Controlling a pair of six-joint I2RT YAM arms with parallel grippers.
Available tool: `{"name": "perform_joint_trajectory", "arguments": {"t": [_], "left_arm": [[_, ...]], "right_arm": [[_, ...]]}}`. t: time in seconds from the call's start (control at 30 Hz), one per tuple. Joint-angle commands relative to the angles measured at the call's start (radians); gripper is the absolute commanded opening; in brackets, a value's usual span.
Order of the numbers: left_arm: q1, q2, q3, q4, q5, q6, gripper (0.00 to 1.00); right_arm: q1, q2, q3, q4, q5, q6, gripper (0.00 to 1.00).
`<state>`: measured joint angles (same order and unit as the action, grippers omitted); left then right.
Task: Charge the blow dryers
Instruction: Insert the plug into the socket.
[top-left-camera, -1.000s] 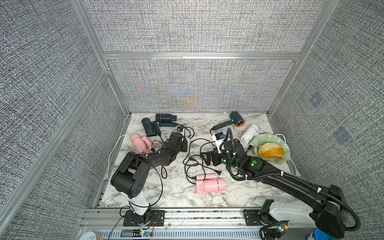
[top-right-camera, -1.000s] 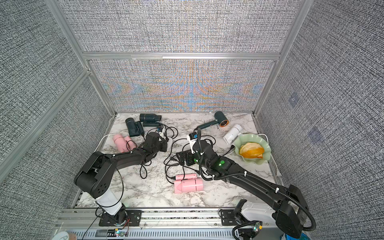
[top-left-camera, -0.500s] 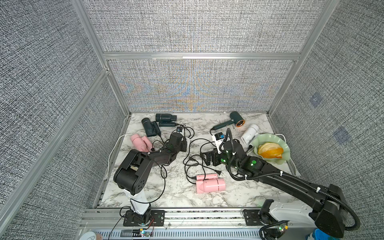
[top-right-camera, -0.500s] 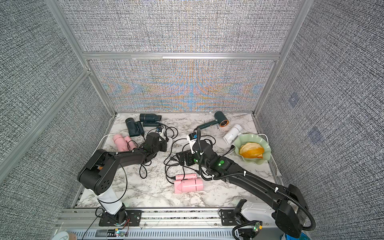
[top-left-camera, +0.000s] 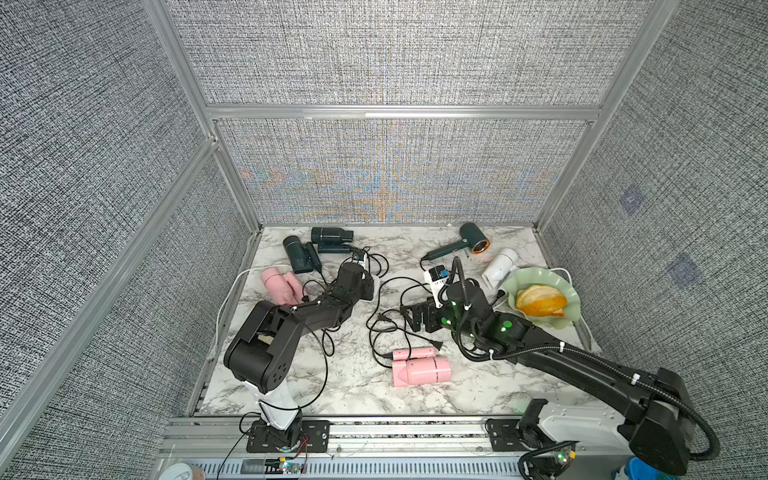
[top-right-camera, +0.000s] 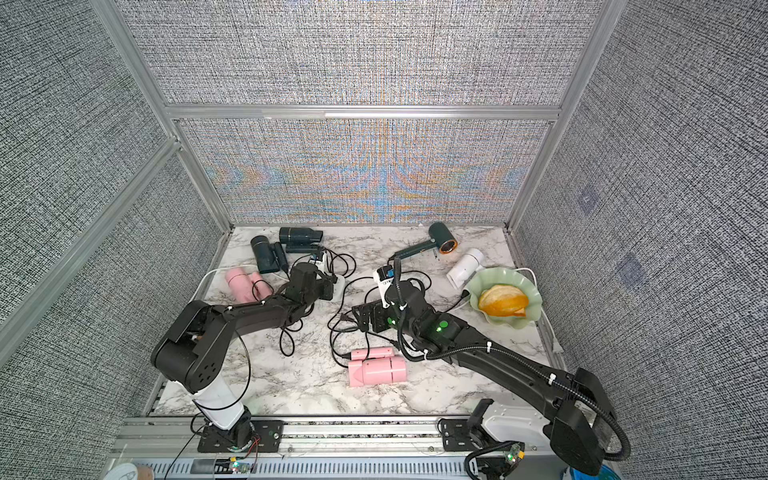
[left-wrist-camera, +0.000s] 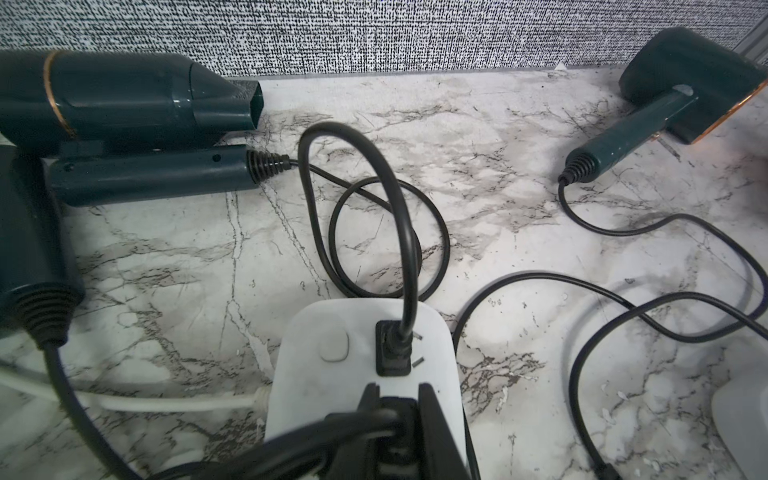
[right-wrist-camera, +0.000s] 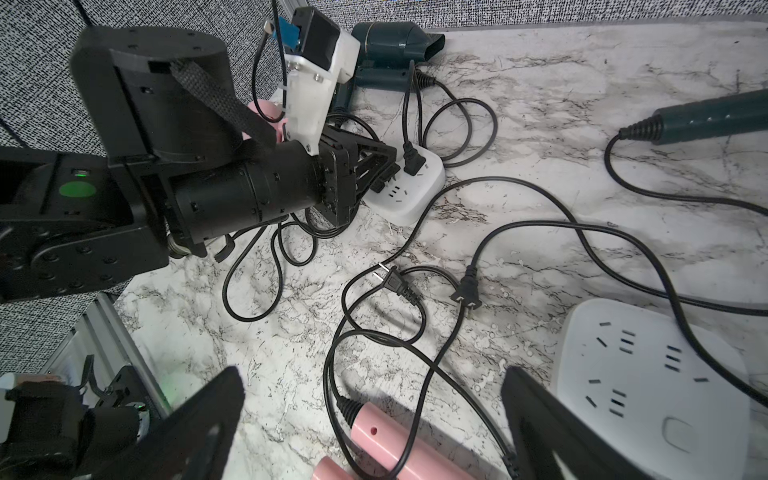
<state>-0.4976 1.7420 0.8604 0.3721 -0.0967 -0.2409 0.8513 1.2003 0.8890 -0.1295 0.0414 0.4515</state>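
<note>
Green scalloped bowl (top-left-camera: 544, 275), right of frame in a top view, holds orange pieces (top-left-camera: 540, 305); left gripper (left-wrist-camera: 395, 388) clamps a black plug (left-wrist-camera: 392, 415) at the white power strip (left-wrist-camera: 332, 374), a teal blow dryer (top-left-camera: 297, 257) to its upper left; right gripper (top-left-camera: 411, 320) stands wide open, a pink blow dryer (top-left-camera: 419, 370) just below it, lower centre.

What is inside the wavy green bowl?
Orange pieces, which look like fruit slices, are piled in the green bowl and fill most of its middle. The bowl's bottom beneath them is covered, so anything under the pile cannot be seen.
</note>
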Motion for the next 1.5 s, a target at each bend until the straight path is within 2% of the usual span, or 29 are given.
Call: {"name": "perform_joint_trajectory", "arguments": {"t": [0.0, 1.47], "left_arm": [[0.001, 0.016, 0.007, 0.033, 0.008, -0.001, 0.12], [-0.001, -0.006, -0.094, 0.024, 0.041, 0.003, 0.12]], "right_arm": [[-0.001, -0.006, -0.001, 0.011, -0.003, 0.006, 0.99], [0.0, 0.005, -0.013, 0.028, 0.002, 0.013, 0.99]]}}
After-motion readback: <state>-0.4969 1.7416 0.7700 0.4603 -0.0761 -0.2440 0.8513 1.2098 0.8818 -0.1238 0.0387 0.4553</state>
